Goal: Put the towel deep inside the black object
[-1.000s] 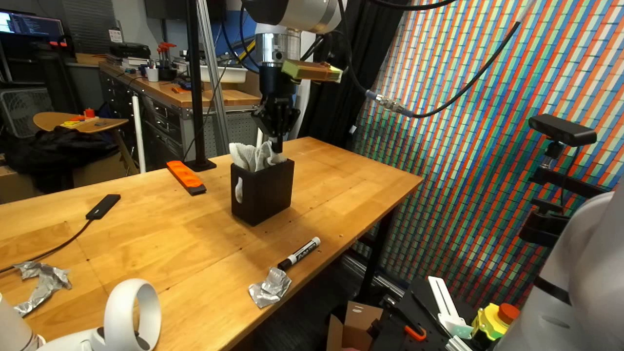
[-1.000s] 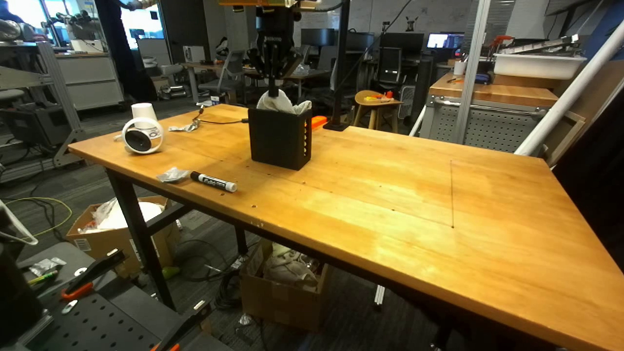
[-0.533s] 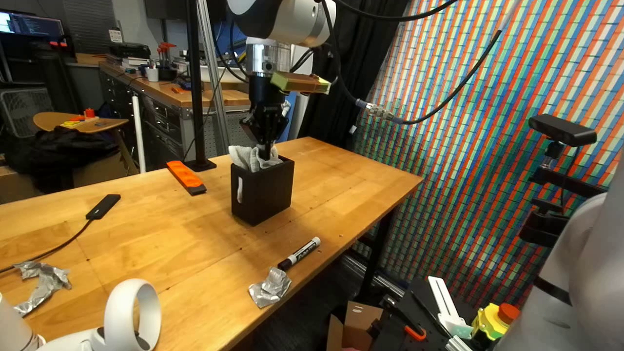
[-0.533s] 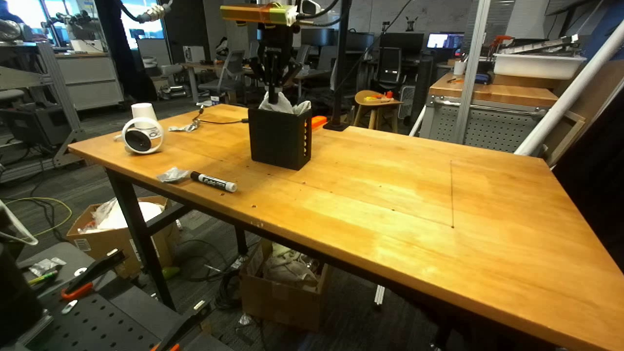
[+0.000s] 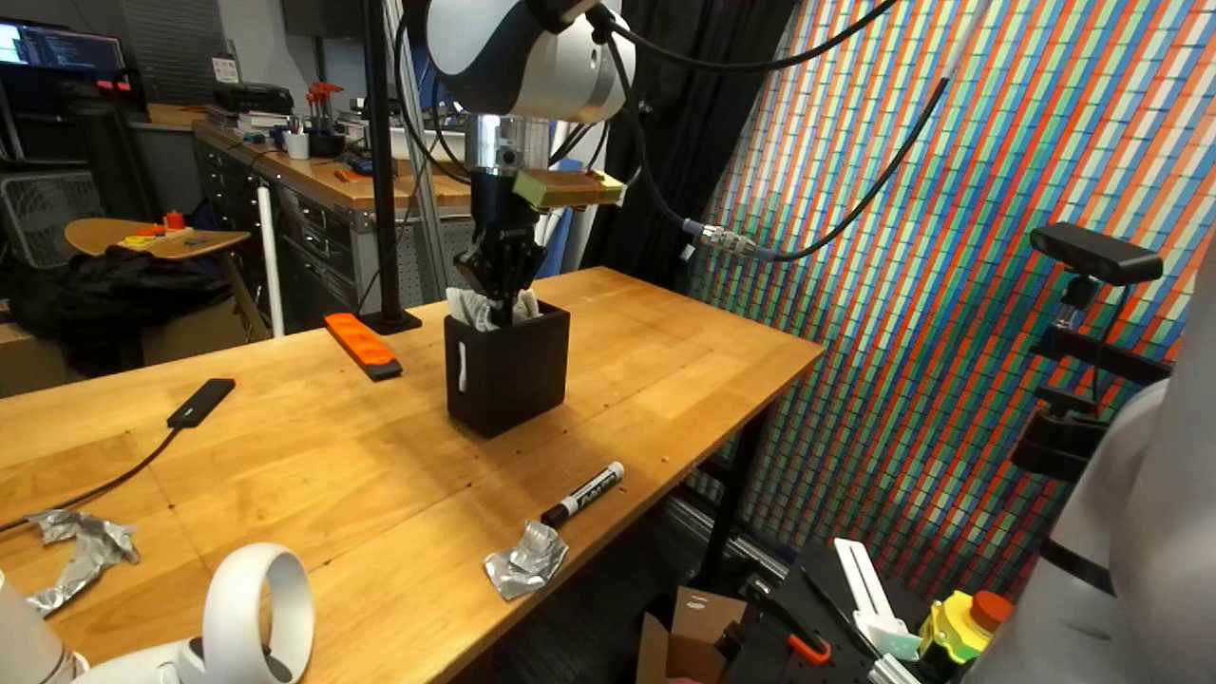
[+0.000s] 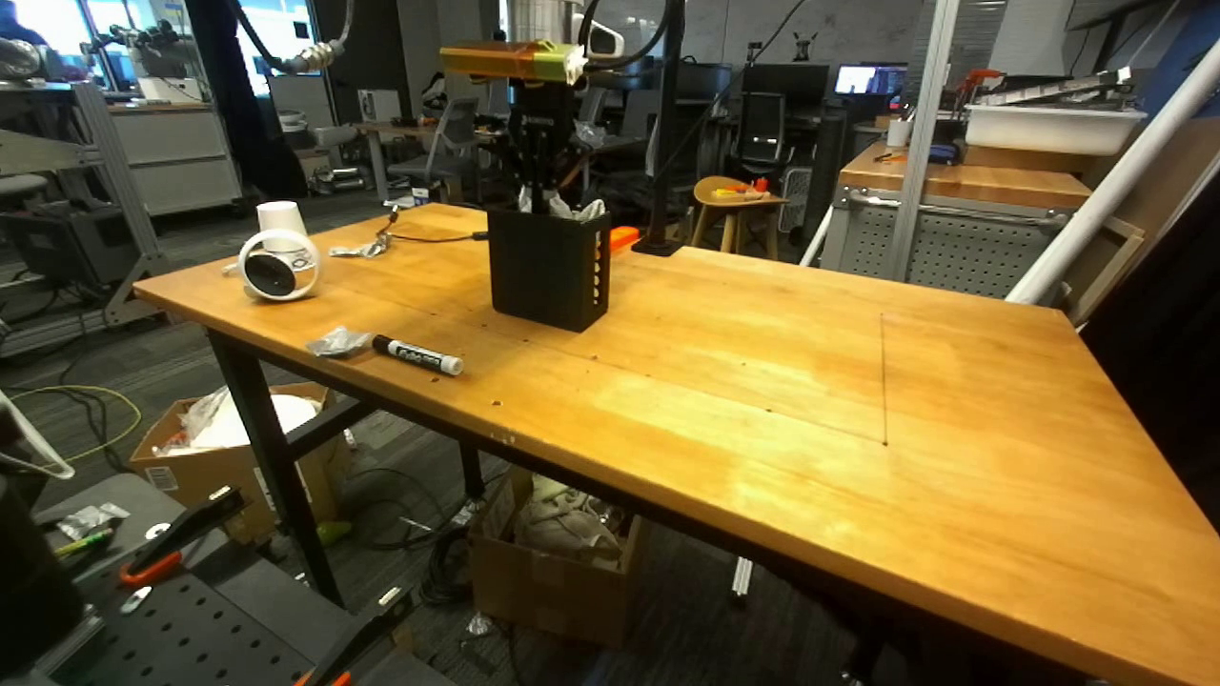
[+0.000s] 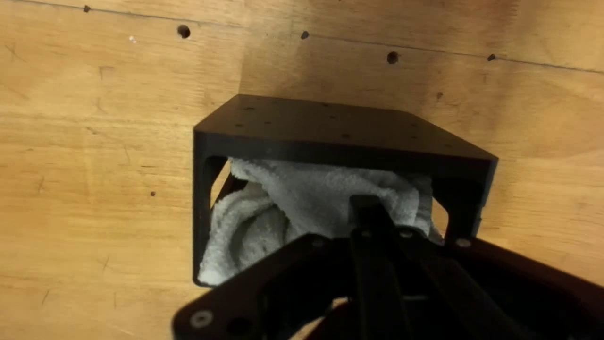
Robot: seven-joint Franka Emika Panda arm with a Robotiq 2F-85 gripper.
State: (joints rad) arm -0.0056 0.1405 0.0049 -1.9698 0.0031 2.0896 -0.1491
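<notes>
The black box (image 5: 518, 375) stands upright on the wooden table, open at the top, with a slot in its side. It also shows in another exterior view (image 6: 546, 272) and the wrist view (image 7: 325, 123). The white towel (image 5: 467, 306) is bunched in the box. Its upper folds stick out a little above the rim, also seen on the towel in the wrist view (image 7: 306, 189). My gripper (image 5: 502, 313) points straight down with its fingers together, the tips inside the box opening. In the wrist view the fingertips (image 7: 365, 203) press on the towel; their very ends are partly hidden.
An orange-and-black object (image 5: 363, 346) lies near a black upright post (image 5: 383, 190) behind the box. A marker (image 5: 582, 494) and crumpled foil (image 5: 527, 560) lie near the table edge. A black adapter with cable (image 5: 200, 403) and a white controller (image 5: 256, 613) are also on the table.
My gripper has moved down, and left in an exterior view, with its tips now lower in the box opening. The towel sits lower. The box has shifted very slightly.
</notes>
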